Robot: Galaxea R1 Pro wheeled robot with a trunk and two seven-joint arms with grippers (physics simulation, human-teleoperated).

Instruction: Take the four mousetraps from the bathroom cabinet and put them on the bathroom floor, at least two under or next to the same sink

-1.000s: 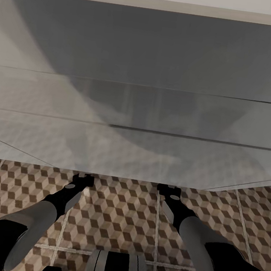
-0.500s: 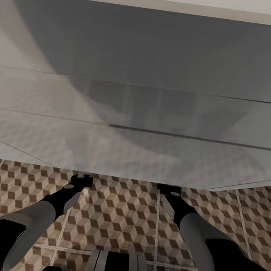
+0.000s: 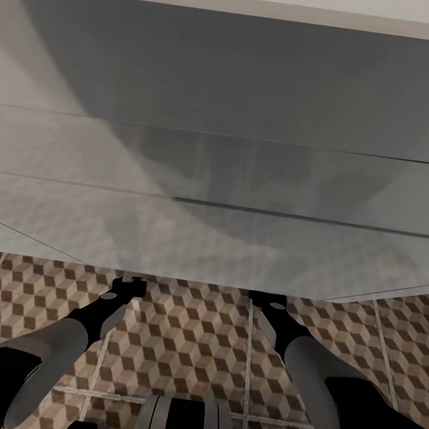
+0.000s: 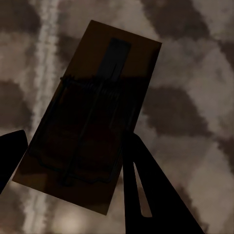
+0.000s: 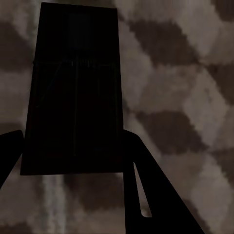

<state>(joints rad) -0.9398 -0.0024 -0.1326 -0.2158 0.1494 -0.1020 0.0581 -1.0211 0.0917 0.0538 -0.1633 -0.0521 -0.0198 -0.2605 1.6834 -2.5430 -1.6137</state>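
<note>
One mousetrap [image 4: 97, 97], a brown slab with a wire spring, sits between the fingers of my left gripper [image 4: 75, 136], which is shut on its long edges just above the bathroom floor [image 4: 195, 73]. A second mousetrap [image 5: 73, 73], very dark in shadow, is held the same way in my right gripper [image 5: 73, 134] over the cube-pattern tiles [image 5: 185, 97]. In the head view both arms reach forward under the front edge of the long white sink [image 3: 220, 174], which hides their fingertips. The cabinet is out of view.
The sink block overhangs the arms and takes up the upper two thirds of the head view. Patterned floor tiles [image 3: 184, 333] with pale grout lines run between and beside the arms. My base [image 3: 184, 428] shows at the bottom centre.
The right forearm has shifted very slightly; otherwise nothing has visibly moved.
</note>
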